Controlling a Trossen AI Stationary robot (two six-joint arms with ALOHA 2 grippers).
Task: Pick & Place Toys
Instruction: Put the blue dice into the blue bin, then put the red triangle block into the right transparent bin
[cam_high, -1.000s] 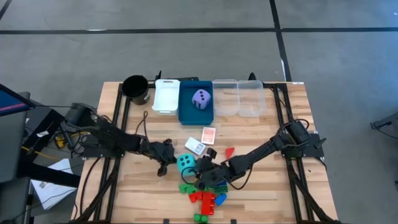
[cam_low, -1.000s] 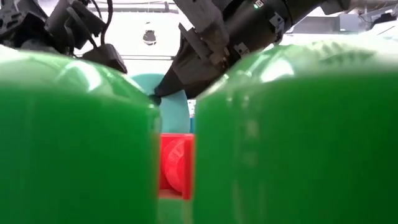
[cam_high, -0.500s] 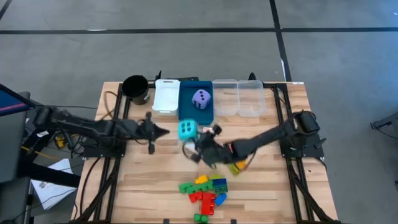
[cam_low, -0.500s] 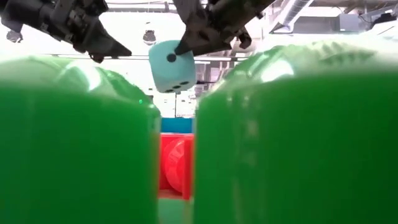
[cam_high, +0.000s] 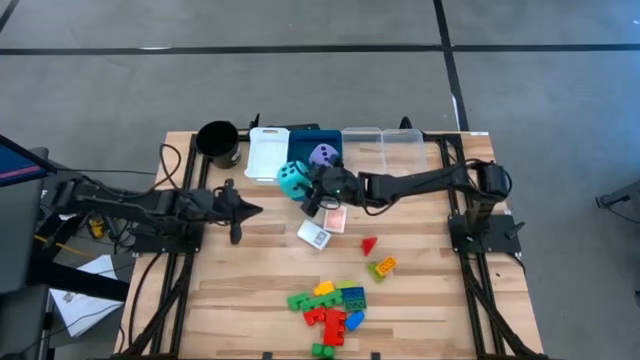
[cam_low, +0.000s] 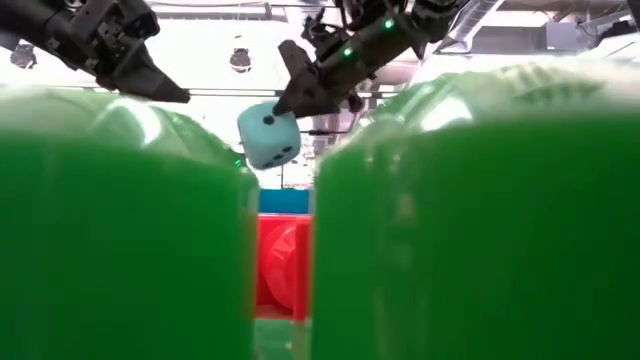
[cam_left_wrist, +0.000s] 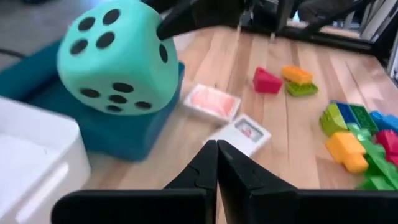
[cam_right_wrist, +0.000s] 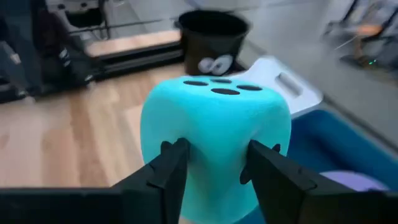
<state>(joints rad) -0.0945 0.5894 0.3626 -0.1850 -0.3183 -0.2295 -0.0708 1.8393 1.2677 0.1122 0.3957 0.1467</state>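
Right pincer (cam_right_wrist: 211, 163) around soft cyan die (cam_right_wrist: 214, 127)

High view: looking down at a slant, taking in most of the table (cam_high: 420, 300) and surrounding floor. Low view: sitting at tabletop height, facing the room, nearly blocked by close green bricks (cam_low: 450, 220). Left wrist view: looking across the wood toward the cyan die (cam_left_wrist: 118, 59). Right wrist view: sitting very near that die. All four are sharing it.
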